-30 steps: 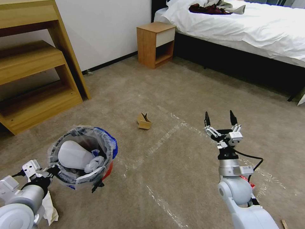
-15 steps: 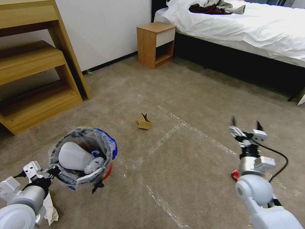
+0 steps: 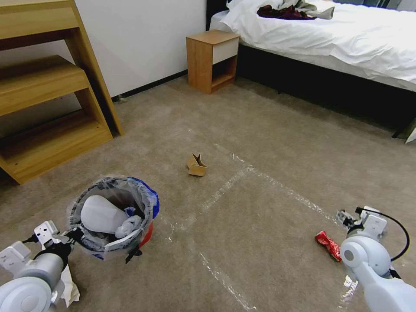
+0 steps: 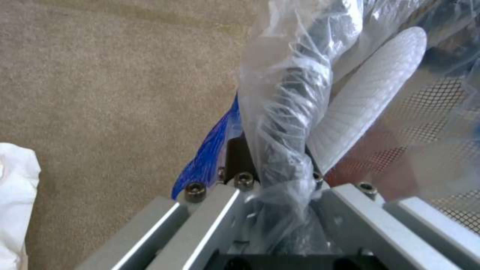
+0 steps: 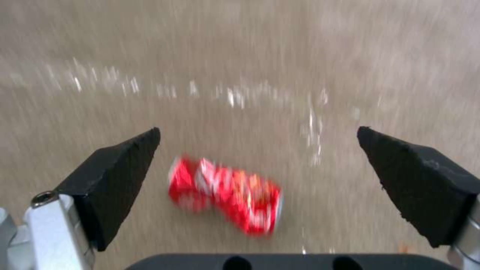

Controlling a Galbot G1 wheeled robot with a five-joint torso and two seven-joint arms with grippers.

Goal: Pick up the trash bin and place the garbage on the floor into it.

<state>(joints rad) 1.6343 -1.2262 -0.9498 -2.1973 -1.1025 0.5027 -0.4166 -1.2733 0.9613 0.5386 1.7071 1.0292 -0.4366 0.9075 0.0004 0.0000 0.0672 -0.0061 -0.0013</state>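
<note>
The trash bin (image 3: 147, 234) is dark wire mesh with a clear liner, and my left gripper (image 3: 73, 236) holds it just above the floor (image 3: 260, 130) at the lower left. In the left wrist view the left gripper (image 4: 274, 176) is shut on the bagged bin rim (image 4: 285, 112). A white slipper (image 3: 100, 214) and tissue wads lie inside the bin. My right gripper (image 5: 258, 131) hangs open over a crumpled red piece of garbage (image 5: 225, 195), which is lettered in white. That red piece (image 3: 328, 245) lies on the carpet beside my right arm (image 3: 364, 255). A brown cardboard scrap (image 3: 197, 165) sits mid-floor.
A white tissue (image 3: 67, 284) lies under my left arm. Wooden shelves (image 3: 47, 99) stand at the left, a nightstand (image 3: 212, 60) by the wall, and a bed (image 3: 346, 39) at the back right. Tape strips (image 3: 225, 188) cross the carpet.
My right arm has drawn back and down to the lower right. That uncovered the red piece, and the open gripper now points down at it. The bin has sunk slightly.
</note>
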